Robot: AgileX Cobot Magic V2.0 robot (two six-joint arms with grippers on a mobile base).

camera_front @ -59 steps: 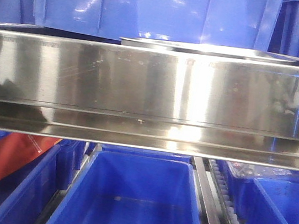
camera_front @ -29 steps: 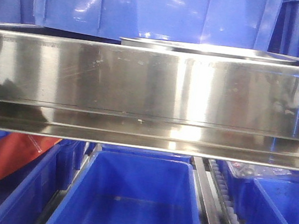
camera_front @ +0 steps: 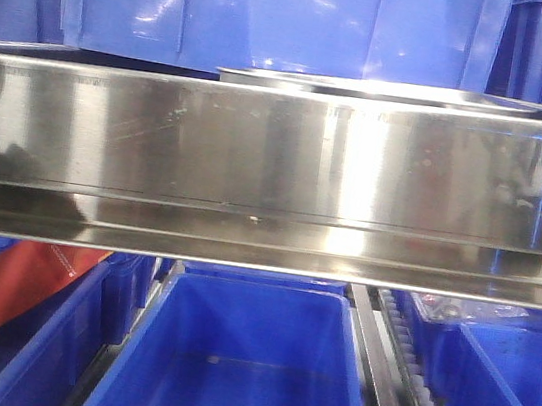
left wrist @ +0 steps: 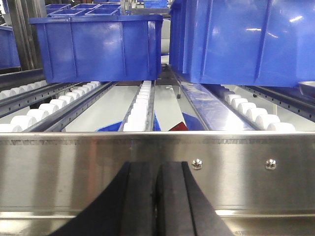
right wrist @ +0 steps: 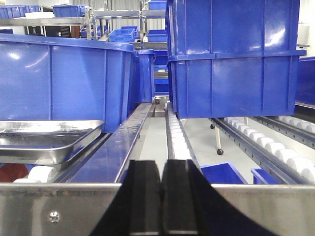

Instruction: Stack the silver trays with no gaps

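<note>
Left gripper (left wrist: 156, 169): black fingers pressed together, nothing between them, low in front of the screwed steel rail (left wrist: 74, 167).
Right gripper (right wrist: 161, 169): fingers likewise closed and empty.
Silver tray (right wrist: 47, 135): ahead and left of the right fingers, beyond the rail, on white rollers (right wrist: 42, 173) beside a blue bin (right wrist: 59, 83); whether a second sits beneath is unclear.
Risk: the rail likely blocks a straight reach; the thin shiny rim could slip a pinch, leaving the tray askew with a gap.
</note>
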